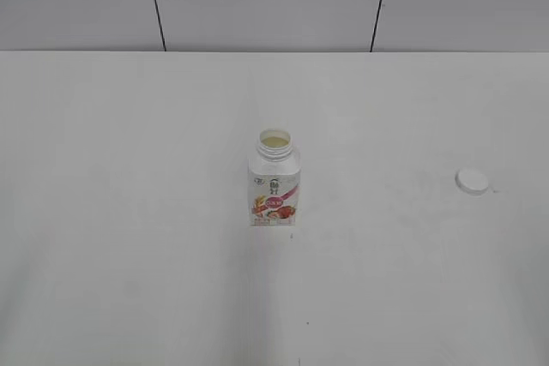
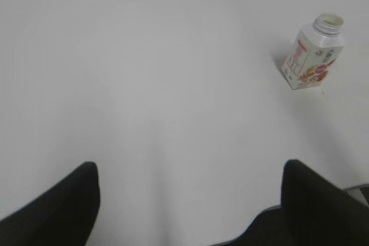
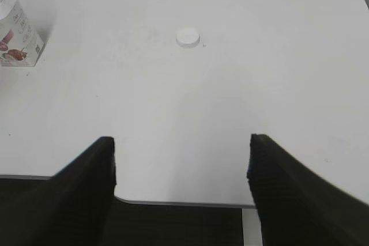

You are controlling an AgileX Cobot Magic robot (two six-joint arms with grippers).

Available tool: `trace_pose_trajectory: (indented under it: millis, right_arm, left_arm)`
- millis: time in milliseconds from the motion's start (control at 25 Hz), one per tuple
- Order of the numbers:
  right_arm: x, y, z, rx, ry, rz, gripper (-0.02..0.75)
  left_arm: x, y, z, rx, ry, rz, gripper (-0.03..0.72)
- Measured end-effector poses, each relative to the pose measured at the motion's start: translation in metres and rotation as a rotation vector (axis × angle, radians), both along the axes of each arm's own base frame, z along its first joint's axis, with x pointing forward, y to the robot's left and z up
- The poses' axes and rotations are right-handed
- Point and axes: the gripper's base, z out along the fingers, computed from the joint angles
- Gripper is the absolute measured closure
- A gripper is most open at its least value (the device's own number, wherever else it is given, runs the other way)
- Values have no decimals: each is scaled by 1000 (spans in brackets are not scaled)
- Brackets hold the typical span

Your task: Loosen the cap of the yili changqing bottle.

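1. We see the yili changqing bottle (image 1: 274, 179) standing upright near the middle of the white table (image 1: 129, 255), its neck open.
2. The cap (image 1: 472, 181) lies flat on the table, well apart from the bottle at its 3 o'clock.
3. Our left gripper (image 2: 187, 200) has its jaws spread wide, holding nothing.
4. Our right gripper (image 3: 181, 191) is likewise wide open and empty, near the table's edge; the cap sits at its 12 o'clock.

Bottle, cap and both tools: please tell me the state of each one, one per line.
yili changqing bottle: upright on the table, neck open, no cap on it.
cap: off, lying flat on the table, apart from the bottle, to its right.
left tool: open, holding nothing.
right tool: open, holding nothing.
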Motion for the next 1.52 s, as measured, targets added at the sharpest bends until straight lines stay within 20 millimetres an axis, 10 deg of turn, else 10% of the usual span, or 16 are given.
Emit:
trace_pose_trajectory:
  millis: [1520]
  right_arm:
    - [8,-4,-2,-31,-56,-32,174]
  left_arm:
    - [8,-6,-4,-26,-45,101,122]
